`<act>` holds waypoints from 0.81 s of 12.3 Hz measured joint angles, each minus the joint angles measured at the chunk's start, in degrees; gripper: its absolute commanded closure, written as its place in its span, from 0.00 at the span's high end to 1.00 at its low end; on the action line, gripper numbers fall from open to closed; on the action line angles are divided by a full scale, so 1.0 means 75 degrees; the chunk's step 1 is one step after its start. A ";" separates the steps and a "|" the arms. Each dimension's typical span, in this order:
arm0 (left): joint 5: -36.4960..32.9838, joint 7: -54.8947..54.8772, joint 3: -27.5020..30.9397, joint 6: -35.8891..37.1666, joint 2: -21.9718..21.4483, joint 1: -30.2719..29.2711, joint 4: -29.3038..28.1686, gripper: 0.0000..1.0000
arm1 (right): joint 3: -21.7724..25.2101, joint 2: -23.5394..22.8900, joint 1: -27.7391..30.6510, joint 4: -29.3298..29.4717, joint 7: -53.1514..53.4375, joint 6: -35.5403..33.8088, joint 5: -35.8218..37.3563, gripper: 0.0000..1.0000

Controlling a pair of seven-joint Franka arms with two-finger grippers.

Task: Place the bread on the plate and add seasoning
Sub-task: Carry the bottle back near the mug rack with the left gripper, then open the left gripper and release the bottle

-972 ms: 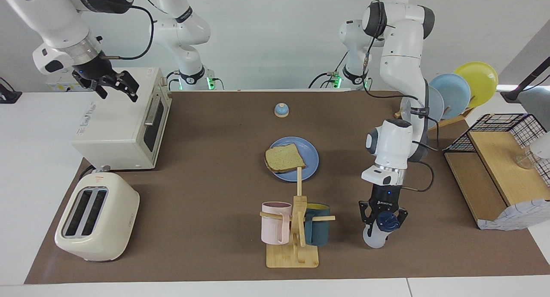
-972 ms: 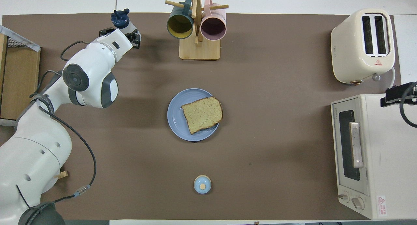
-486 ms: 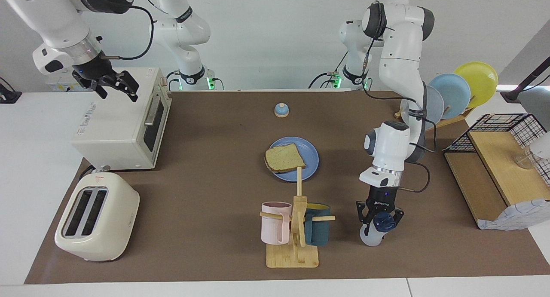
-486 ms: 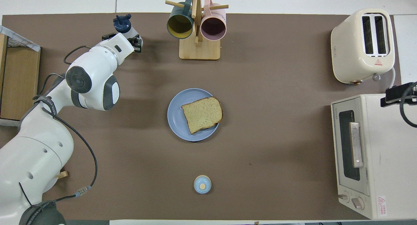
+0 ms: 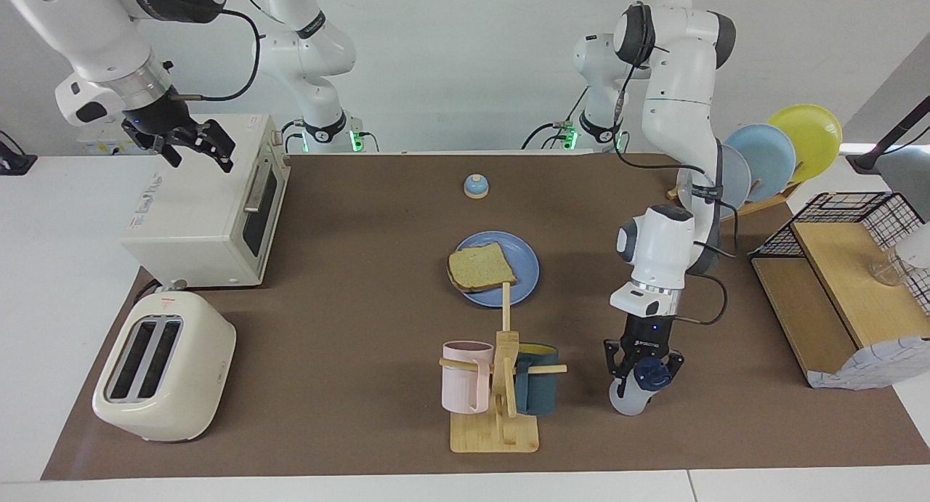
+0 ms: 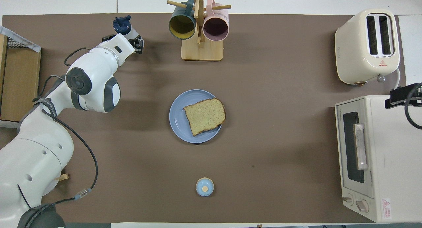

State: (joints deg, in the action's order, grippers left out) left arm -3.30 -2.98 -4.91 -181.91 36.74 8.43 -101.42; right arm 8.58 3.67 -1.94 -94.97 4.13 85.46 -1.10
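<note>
The left arm reaches from its base out over the mat, forearm bent steeply down and wrist slanted, so that the left gripper (image 5: 643, 371) points at the table far from the robots, toward the left arm's end and just beside the mug rack (image 5: 501, 429). Its fingers are clasped on either side of the seasoning (image 5: 628, 402), just under the dark blue cap. The bottle leans in that grasp, with its whitish base low at the mat; whether the base touches the mat cannot be told. The right arm waits, elbow high, with the right gripper (image 5: 196, 144) hanging over the top of the toaster oven (image 5: 189, 219), its fingers spread apart and holding nothing. At mid-table there is one slice of bread (image 5: 481, 267). It lies flat on the one medium-blue plate (image 5: 527, 269), toward the right arm's side of it, with a corner reaching over the rim. The plate is nearer to the robots than the mug rack and well apart from the bottle. Counted: two mugs on the rack, one pink (image 5: 465, 377) and one teal (image 5: 538, 389). There is one bell (image 5: 476, 187) nearer to the robots than the plate. One toaster (image 5: 163, 367) stands farther from the robots than the toaster oven. Three plates stand on edge in a holder at the left arm's end: greyish (image 5: 735, 175), light blue (image 5: 759, 160) and yellow (image 5: 810, 131).
</note>
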 measured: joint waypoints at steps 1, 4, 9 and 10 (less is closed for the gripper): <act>0.0000 0.0018 0.0000 0.0005 0.0003 -0.0045 -0.0092 1.00 | 0.0000 0.0000 0.0000 0.0000 0.0000 0.0000 0.0000 1.00; 0.0001 0.0032 0.0000 0.0005 0.0002 -0.0118 -0.0230 1.00 | 0.0000 0.0000 0.0000 0.0000 0.0000 0.0000 0.0000 1.00; 0.0001 0.0139 -0.0048 0.0008 -0.0625 -0.0111 -0.1255 1.00 | 0.0000 0.0000 0.0000 0.0000 0.0000 0.0000 0.0000 1.00; 0.0001 0.0139 -0.0058 0.0163 -0.1045 -0.0094 -0.1634 1.00 | 0.0000 0.0000 0.0000 0.0000 0.0000 0.0000 0.0000 1.00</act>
State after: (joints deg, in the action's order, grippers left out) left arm -3.30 -1.94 -5.35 -180.69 28.90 7.73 -113.68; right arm 8.58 3.67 -1.94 -94.97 4.13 85.46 -1.10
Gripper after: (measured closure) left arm 0.000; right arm 0.000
